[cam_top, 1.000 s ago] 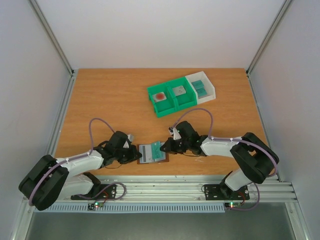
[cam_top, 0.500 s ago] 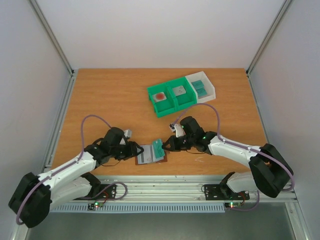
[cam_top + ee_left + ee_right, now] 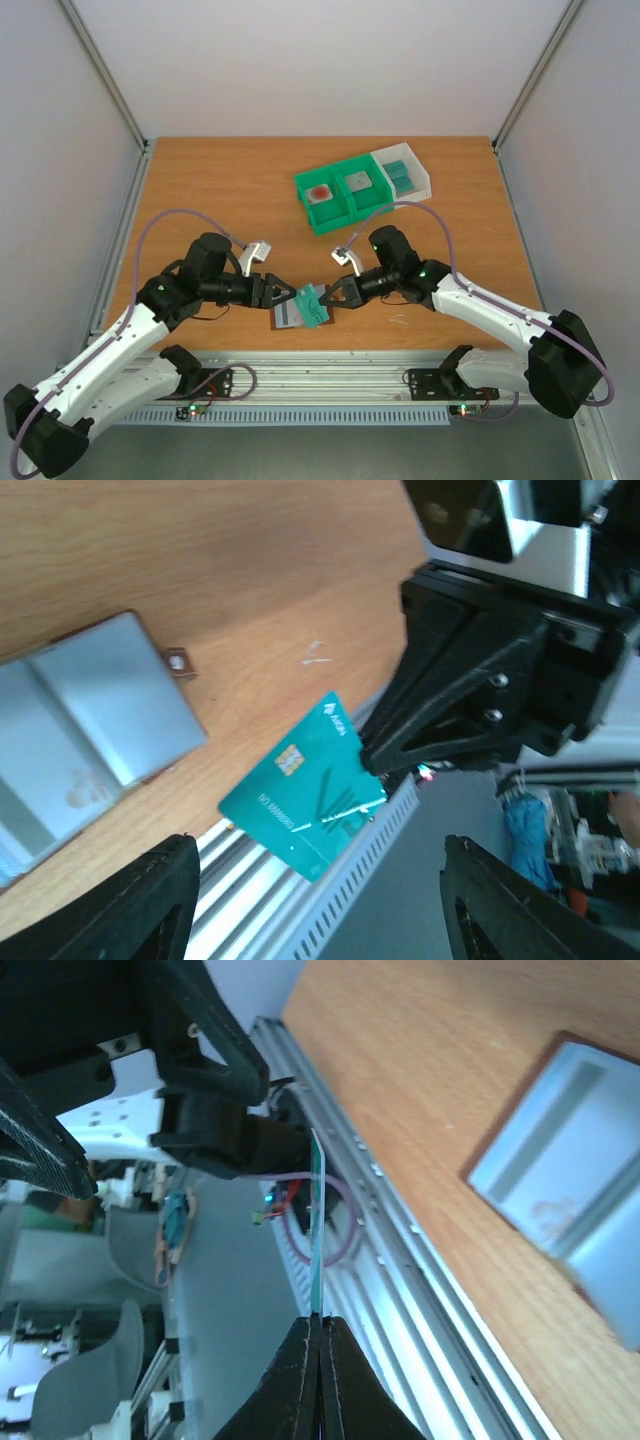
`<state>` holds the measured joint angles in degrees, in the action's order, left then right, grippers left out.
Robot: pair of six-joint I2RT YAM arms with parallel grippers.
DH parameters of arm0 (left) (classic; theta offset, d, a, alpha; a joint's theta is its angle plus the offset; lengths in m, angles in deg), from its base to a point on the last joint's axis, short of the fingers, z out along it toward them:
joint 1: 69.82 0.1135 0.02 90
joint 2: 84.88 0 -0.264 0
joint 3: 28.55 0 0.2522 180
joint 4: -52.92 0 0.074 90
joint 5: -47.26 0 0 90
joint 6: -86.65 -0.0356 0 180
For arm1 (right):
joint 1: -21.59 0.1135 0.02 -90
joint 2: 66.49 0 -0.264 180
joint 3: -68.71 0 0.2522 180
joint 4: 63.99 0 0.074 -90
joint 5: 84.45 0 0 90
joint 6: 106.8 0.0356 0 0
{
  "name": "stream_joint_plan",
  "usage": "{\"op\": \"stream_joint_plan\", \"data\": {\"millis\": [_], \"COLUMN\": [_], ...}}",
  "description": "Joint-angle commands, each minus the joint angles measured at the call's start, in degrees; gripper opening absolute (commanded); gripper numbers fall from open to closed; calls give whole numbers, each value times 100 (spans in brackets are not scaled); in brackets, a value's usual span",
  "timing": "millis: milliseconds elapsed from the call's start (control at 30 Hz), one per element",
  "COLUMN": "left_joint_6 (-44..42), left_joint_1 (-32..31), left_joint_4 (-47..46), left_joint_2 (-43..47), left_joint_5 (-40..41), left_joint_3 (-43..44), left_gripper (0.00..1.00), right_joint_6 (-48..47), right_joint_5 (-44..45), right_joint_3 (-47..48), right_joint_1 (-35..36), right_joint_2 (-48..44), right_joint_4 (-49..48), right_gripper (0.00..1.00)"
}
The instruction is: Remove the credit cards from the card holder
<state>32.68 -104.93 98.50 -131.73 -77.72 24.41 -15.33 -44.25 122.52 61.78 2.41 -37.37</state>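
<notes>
Teal card (image 3: 300, 785), one, in right hand (image 3: 320, 1326)

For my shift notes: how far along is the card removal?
Done: one teal card is out of the card holder. In hand: the right gripper pinches it midair; the left gripper is open. Left: setting it down, and a whitish card with pink marks seems to sit in a pocket.
</notes>
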Motion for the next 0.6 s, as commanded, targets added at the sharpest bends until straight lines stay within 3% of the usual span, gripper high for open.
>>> {"op": "stream_joint_plan", "data": {"millis": [0,100,367,567], "left_joint_6": [-638,-910,-1001,-1047], "left_joint_1": [4,4,5,5], "left_joint_4": [817,1114,847,784], "left_joint_2": [-54,-185,-469,-609], "left_joint_5": [-693,-896,-1637,-1685], "left_joint_3": [561,828,722,648], "left_gripper": [66,66,59,47], "right_joint_6": [-158,97,311,399], "right_joint_5": [-867,-1141,-1491,-1655], "right_joint_3": [5,1,-138,-144], "right_joint_1": [-13,-4,-4,-6], "right_joint_2": [-291,-338,-321,-245], "right_joint_4": [-383,-562,-1009,-1183], "right_gripper": [1,1,1,1]}}
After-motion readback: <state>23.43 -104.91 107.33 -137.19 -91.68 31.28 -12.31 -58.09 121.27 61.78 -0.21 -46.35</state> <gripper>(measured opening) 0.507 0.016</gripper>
